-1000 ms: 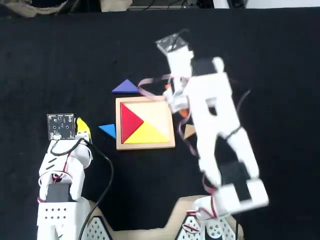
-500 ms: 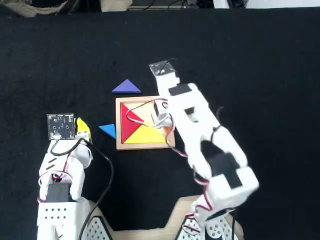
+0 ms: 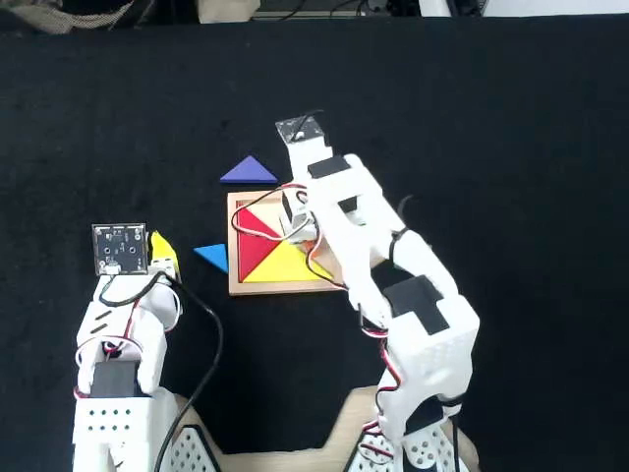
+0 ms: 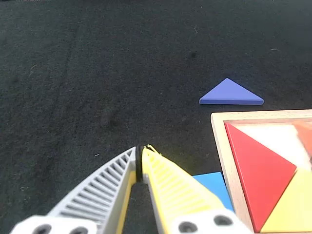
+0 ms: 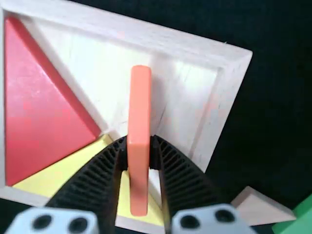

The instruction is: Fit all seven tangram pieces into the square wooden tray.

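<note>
Left pincer (image 4: 141,165): closed on nothing, tips together, above the bench (image 3: 491,147) off the tray's left side.
Blue triangle (image 3: 211,256): flat on the bench, just beside the tray's left rim.
Tan triangle (image 5: 256,207) and green piece (image 5: 297,222): on the bench, just off one tray corner.
Tray (image 5: 146,41): square, wooden, part of its floor bare.
Yellow triangle (image 5: 63,173): flat in the tray, along its near rim.
Red triangle (image 5: 39,107): flat in the tray, along its left rim, touching the yellow one.
Right pincer (image 5: 139,141): clamped on the orange piece (image 5: 140,112), held on edge over the tray's bare floor.
Purple triangle (image 4: 229,93): on the bench, just beyond the tray's far rim.
</note>
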Tool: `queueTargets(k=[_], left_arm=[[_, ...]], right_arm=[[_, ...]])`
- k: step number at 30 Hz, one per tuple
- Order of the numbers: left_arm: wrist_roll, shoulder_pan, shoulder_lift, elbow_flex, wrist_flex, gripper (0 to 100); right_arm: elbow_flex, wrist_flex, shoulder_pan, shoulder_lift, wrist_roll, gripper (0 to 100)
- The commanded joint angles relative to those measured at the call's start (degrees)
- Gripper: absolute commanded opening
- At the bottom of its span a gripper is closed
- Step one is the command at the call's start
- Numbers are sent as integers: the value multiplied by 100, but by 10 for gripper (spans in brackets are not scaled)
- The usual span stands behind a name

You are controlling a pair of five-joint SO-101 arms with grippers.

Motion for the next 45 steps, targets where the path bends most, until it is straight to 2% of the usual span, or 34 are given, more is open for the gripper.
queueTargets(k=[1, 3, 7, 9, 27, 36, 45], left_arm=[[-44, 75, -35, -22, -88, 30], [-44, 75, -35, -22, -88, 30], [-44, 75, -26, -22, -88, 30], [-44, 75, -26, -22, -88, 30], [-44, 84, -35, 13, -97, 30], [-44, 84, -35, 31, -97, 30], [-44, 84, -35, 31, -97, 30]], right_arm=[[-321, 35, -88, -84, -70, 15], [-321, 70, -88, -84, -70, 26], [-321, 237, -88, -48, -70, 170], [-321, 264, -88, -75, -26, 204], [-787, 431, -53, -75, 457, 204], [-769, 466, -26, -40, 1055, 204], [-822, 440, 730, -92, 1556, 204]])
